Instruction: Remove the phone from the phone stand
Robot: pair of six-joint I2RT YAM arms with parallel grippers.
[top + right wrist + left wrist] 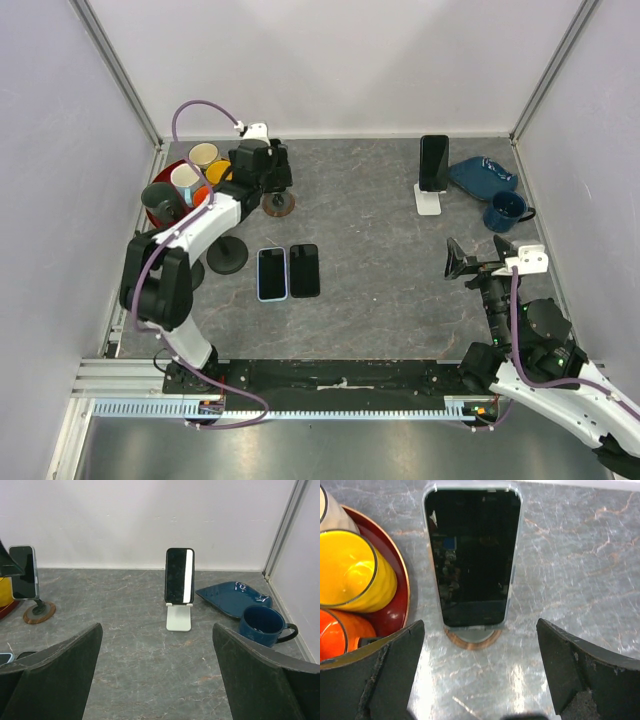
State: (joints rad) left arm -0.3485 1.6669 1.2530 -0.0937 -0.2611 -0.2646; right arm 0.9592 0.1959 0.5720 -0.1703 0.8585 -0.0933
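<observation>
A dark phone in a clear case (472, 555) stands on a round wood-rimmed stand (472, 639) just ahead of my left gripper (479, 645). The gripper is open and empty, with its fingers (385, 675) wide on either side. In the top view the left gripper (262, 168) hovers over that stand's base (278, 205). A second black phone (180, 576) leans on a white stand (178, 617) at the back right, also visible in the top view (433, 162). My right gripper (156, 635) is open and empty, well short of it, near the right edge (476, 258).
A red tray (160, 215) with several cups, a yellow one (350, 570) among them, sits left of the wooden stand. Two phones (272, 273) (304, 270) lie flat mid-table. A black round stand (227, 258) is beside them. A blue plate (483, 175) and blue mug (507, 210) sit at the back right.
</observation>
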